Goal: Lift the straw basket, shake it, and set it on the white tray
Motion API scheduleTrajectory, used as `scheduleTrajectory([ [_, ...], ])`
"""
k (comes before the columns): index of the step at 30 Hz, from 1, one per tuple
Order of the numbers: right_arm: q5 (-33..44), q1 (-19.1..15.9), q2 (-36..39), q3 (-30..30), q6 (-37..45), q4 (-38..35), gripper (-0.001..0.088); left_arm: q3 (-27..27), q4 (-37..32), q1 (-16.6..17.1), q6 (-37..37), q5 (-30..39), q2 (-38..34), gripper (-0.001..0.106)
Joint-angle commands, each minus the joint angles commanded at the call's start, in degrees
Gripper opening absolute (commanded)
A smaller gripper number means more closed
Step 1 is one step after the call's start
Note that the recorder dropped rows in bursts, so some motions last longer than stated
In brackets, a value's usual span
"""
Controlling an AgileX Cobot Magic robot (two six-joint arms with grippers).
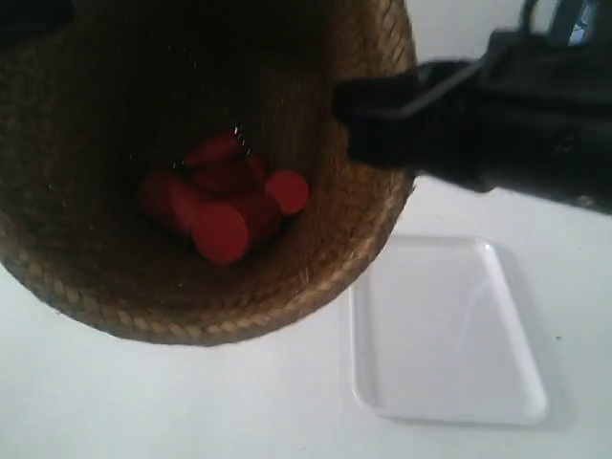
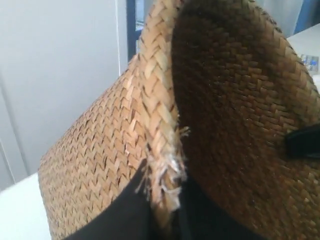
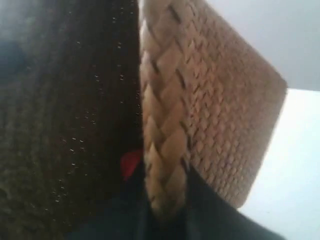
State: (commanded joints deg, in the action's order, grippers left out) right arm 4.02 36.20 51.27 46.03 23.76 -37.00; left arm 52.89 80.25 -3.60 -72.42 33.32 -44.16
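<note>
The brown woven straw basket [image 1: 316, 258] is raised close to the exterior camera and fills that view's upper left. Several red cylinders [image 1: 225, 201] lie in its bottom. The arm at the exterior view's right has its black gripper [image 1: 368, 115] clamped over the basket's rim. My left gripper [image 2: 167, 205] is shut on the braided rim [image 2: 160, 100], one finger outside, one inside. Across the basket, my right gripper [image 3: 165, 200] is shut on the rim [image 3: 162, 125] in the same way. The white tray [image 1: 445, 330] lies on the table below, right of the basket, with nothing in it.
A white table [image 1: 143, 402] stretches under the basket and around the tray. In the left wrist view a pale wall [image 2: 60, 75] and a dark blue upright strip [image 2: 131, 25] stand behind the basket.
</note>
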Motion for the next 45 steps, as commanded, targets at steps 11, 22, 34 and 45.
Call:
scheduleTrajectory([
  [11, -11.8, 1.5, 5.7, -3.9, 0.3, 2.1, 0.0, -3.6, -0.1, 0.0, -0.6, 0.0, -5.2, 0.0],
  [22, -5.3, 4.5, -0.8, -4.8, -1.1, 2.7, 0.0, 1.7, 0.6, 0.0, -0.8, 1.7, -2.6, 0.0],
  [34, -8.5, 5.4, -4.1, -6.7, -5.1, 3.2, 0.0, 2.1, 2.4, 0.0, -0.6, 2.0, -2.6, 0.0],
  [45, -6.9, 5.8, -4.2, -9.6, -5.1, 1.8, 0.0, 1.6, -0.1, 0.0, 5.6, 4.9, -1.6, 0.0],
])
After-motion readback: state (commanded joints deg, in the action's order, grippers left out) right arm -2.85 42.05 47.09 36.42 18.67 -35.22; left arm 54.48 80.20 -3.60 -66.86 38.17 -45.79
